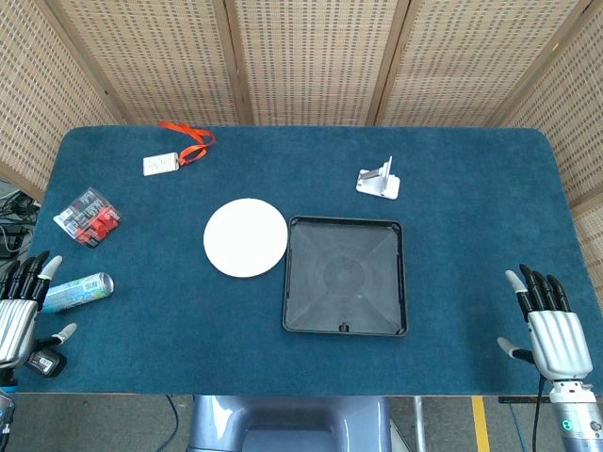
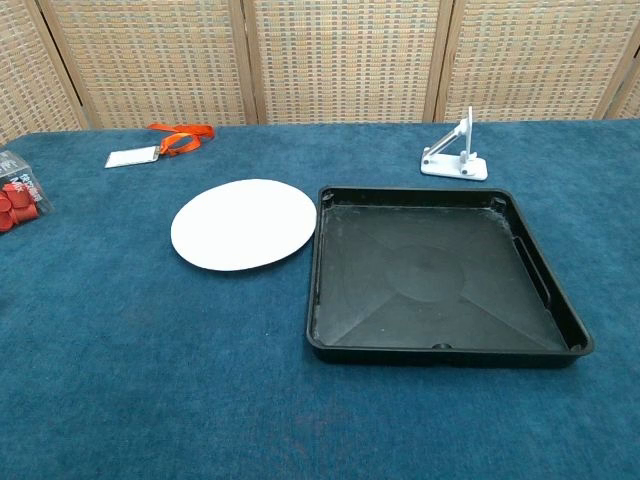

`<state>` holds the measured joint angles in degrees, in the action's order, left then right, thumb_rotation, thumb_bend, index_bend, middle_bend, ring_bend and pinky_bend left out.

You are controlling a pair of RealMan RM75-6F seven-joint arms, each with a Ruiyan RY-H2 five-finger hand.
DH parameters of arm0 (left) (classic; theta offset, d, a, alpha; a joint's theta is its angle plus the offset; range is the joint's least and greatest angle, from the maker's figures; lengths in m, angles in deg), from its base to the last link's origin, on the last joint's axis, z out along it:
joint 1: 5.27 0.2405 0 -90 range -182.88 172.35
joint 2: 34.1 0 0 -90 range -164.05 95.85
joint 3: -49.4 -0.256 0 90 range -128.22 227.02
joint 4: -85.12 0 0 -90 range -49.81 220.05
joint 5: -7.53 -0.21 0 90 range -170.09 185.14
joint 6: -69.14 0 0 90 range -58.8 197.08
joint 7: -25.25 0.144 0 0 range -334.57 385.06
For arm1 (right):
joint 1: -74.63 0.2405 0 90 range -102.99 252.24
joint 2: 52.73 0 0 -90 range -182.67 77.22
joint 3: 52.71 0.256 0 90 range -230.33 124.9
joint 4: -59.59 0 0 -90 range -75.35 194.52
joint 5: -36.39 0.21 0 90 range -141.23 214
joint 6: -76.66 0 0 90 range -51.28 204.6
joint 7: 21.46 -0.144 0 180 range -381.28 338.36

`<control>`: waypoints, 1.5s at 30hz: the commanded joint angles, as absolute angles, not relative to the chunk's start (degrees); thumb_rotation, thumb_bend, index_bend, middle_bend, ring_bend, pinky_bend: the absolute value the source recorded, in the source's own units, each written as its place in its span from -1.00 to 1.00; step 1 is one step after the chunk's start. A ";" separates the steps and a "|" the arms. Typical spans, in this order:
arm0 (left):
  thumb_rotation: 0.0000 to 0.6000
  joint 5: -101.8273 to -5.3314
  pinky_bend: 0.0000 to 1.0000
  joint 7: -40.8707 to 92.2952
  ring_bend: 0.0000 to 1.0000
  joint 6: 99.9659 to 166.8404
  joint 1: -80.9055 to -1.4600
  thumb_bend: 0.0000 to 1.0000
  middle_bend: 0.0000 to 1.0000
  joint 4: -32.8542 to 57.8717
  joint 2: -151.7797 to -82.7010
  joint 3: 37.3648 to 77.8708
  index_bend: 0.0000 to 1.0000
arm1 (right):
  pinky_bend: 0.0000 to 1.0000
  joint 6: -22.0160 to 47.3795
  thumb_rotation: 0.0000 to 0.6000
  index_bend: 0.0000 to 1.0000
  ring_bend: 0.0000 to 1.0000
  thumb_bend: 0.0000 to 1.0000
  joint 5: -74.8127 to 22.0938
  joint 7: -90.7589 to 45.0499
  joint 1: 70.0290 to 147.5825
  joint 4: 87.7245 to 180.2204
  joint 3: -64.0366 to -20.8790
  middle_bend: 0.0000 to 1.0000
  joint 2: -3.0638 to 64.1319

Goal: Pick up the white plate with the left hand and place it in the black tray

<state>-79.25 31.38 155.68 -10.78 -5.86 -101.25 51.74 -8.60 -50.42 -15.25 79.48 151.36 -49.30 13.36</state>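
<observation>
The white plate (image 1: 245, 237) (image 2: 244, 223) lies flat on the blue table, just left of the black tray (image 1: 345, 275) (image 2: 440, 275), which has nothing in it. My left hand (image 1: 21, 306) hovers over the table's near left edge, fingers spread and holding nothing, far left of the plate. At the near right edge my right hand (image 1: 548, 327) is spread the same way, holding nothing. Neither hand shows in the chest view.
A light blue can (image 1: 77, 292) lies beside my left hand, with a small black object (image 1: 45, 362) near its thumb. A pack of red items (image 1: 88, 217) (image 2: 17, 202), a badge on an orange lanyard (image 1: 175, 153) (image 2: 155, 146) and a white stand (image 1: 379, 180) (image 2: 455, 154) sit farther back.
</observation>
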 commanded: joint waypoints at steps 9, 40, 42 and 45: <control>1.00 -79.28 -1.00 32.08 -1.00 155.71 -10.86 -1.00 -1.00 -5.64 -101.80 51.83 -1.00 | -1.00 -8.80 1.00 -1.00 -1.00 -0.77 -50.67 -15.79 79.37 151.12 -49.35 -1.00 13.31; 1.00 -79.02 -1.00 33.71 -1.00 152.03 -14.95 -1.00 -1.00 -2.82 -106.03 54.06 -0.98 | -1.00 -7.13 1.00 -1.00 -1.00 -0.77 -50.08 -16.46 79.83 150.41 -49.60 -1.00 14.06; 1.00 -79.18 -1.00 34.70 -1.00 151.03 -16.50 -1.00 -1.00 -1.81 -107.08 54.97 -0.86 | -1.00 -6.89 1.00 -1.00 -1.00 -0.78 -49.99 -16.69 79.92 150.15 -49.62 -1.00 14.24; 1.00 -78.77 -1.00 35.84 -1.00 148.98 -19.43 -1.00 -1.00 0.21 -109.38 56.90 -0.50 | -1.00 -6.59 1.00 -1.00 -1.00 -0.78 -49.96 -16.89 80.06 149.71 -49.66 -1.00 14.53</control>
<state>-79.02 35.02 150.31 -17.79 -1.12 -107.92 55.65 -6.63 -49.96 -16.86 80.03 149.76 -49.65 14.49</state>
